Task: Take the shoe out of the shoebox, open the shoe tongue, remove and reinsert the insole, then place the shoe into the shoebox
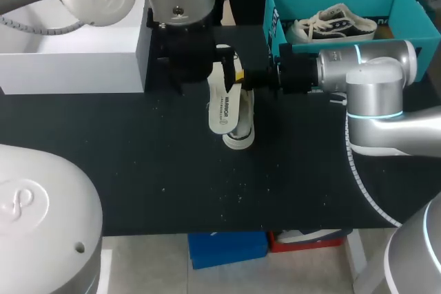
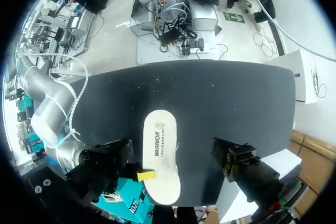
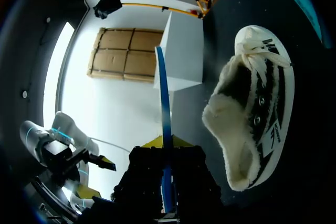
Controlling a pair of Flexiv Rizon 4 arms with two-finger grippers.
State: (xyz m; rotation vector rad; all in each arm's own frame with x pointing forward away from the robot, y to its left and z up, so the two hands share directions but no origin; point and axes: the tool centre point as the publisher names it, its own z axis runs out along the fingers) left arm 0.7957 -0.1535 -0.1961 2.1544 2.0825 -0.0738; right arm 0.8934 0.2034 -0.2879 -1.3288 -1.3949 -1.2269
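Right tool (image 1: 249, 77) clamps the insole (image 1: 223, 105) by its edge, holding it out of the shoe (image 1: 239, 135) lying toward the worktop's (image 1: 138, 170) back edge; left tool (image 2: 172, 162) hangs above, fingers apart, likely ready to steady the shoe

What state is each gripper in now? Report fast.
Left gripper: open, empty.
Right gripper: closed on the flat white insole.
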